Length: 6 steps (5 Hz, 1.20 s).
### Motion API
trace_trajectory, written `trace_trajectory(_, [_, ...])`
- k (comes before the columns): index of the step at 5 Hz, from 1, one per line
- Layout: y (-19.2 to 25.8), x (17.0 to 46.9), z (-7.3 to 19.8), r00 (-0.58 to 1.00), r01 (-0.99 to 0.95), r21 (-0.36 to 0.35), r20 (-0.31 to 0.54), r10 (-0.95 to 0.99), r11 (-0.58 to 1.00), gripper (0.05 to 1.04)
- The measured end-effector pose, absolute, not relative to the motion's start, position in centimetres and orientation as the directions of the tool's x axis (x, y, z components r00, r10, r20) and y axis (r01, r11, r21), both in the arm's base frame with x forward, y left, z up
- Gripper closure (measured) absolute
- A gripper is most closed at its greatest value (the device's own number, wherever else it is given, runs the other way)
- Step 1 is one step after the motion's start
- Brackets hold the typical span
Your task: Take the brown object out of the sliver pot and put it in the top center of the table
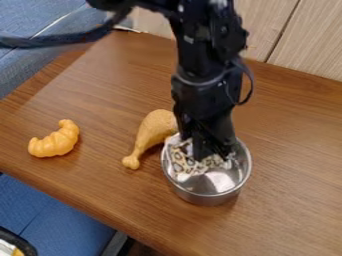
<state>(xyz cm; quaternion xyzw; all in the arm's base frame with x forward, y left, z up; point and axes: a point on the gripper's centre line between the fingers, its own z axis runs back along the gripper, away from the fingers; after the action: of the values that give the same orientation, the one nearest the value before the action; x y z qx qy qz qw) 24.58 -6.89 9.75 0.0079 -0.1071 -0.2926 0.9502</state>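
Silver pot (212,197), patterned cloth (179,163) inside; tool (206,154) dips in, grip I cannot tell; drumstick (154,131) just beside, croissant (55,141) well apart.

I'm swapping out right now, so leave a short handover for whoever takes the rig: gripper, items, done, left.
Gripper: lowered into the silver pot, at the spotted cloth; whether it has a hold can't be told.
Items: the spotted cloth, likely the brown object meant, lies in the pot. A toy drumstick lies on the table beside the pot, a toy croissant farther left in the picture.
Done: gripper is at the cloth; cloth not yet out.
Left: secure it, lift it clear, set it at the table's top center.
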Motion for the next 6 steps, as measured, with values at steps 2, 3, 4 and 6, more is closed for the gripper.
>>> trace_trajectory(2, [-5.2, 25.7, 13.8, 0.811, 0.506, 0.084, 0.291, -0.507, 0.858, 0.737])
trace_trajectory(3, [-4.2, 29.5, 15.5, 0.824, 0.475, 0.069, 0.317, -0.470, 0.878, 0.737])
trace_trajectory(4, [-2.6, 33.1, 16.6, 0.841, 0.439, 0.059, 0.325, -0.433, 0.897, 0.737])
trace_trajectory(6, [1.5, 40.8, 15.1, 0.889, 0.360, 0.037, 0.288, -0.355, 0.932, 0.737])
